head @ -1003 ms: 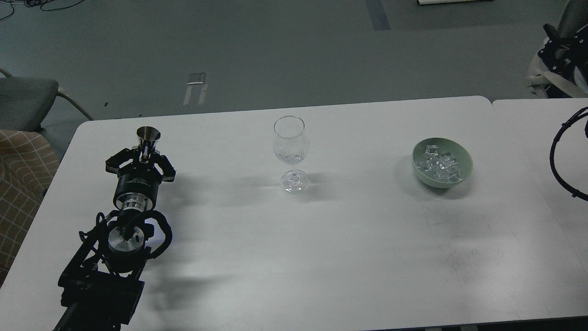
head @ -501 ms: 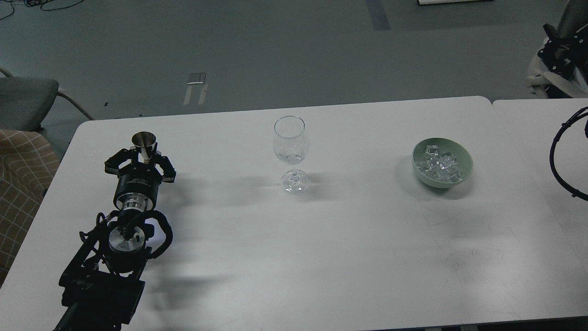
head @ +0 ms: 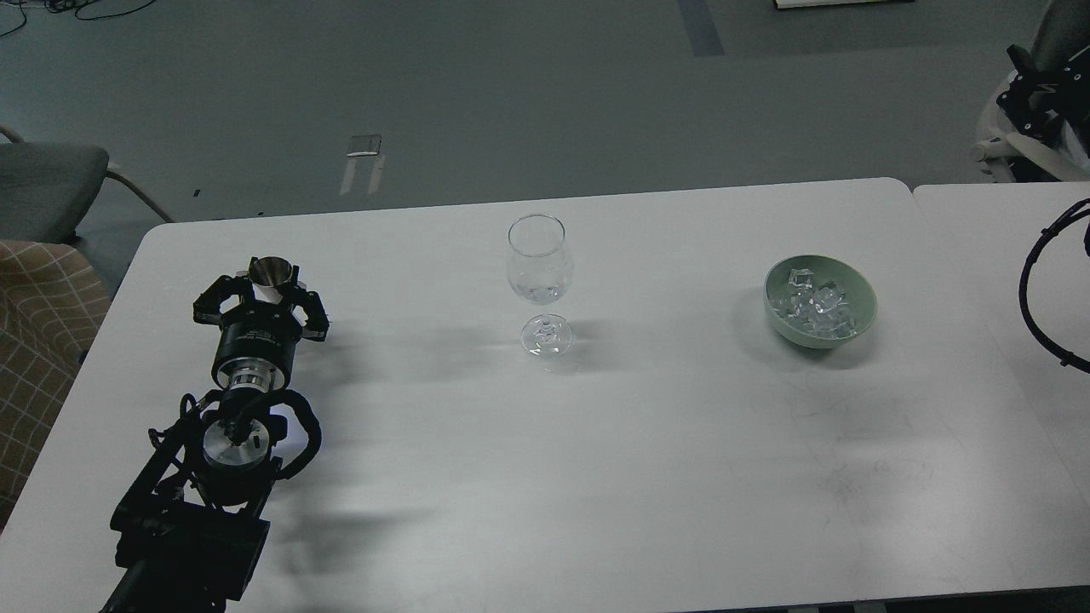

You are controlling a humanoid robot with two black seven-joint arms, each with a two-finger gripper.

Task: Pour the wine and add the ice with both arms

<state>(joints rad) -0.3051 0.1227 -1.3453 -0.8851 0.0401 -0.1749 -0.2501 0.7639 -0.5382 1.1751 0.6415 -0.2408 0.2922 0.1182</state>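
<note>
My left arm comes in from the lower left, and its gripper point(head: 266, 288) is shut on a small metal jigger cup point(head: 270, 272), held upright low over the table's left side point(head: 170, 255). A clear stemmed wine glass point(head: 537, 255) stands at the table's middle back, well right of the gripper. Something clear glints low in its bowl point(head: 536, 292); I cannot tell if it is wine or ice. A pale green bowl point(head: 860, 311) at the right holds several clear ice cubes point(head: 813, 305). My right gripper is out of view; only a black cable loop point(head: 1035, 281) shows at the right edge.
A grey chair point(head: 51, 174) and a checked cushion point(head: 34, 323) stand off the table's left end. A second white table point(head: 988, 230) abuts on the right. Dark equipment point(head: 1035, 94) sits at the top right.
My left gripper has stayed in about the same place with the jigger in it; the cup now sits lower between the fingers' links. Glass and bowl have not moved.
</note>
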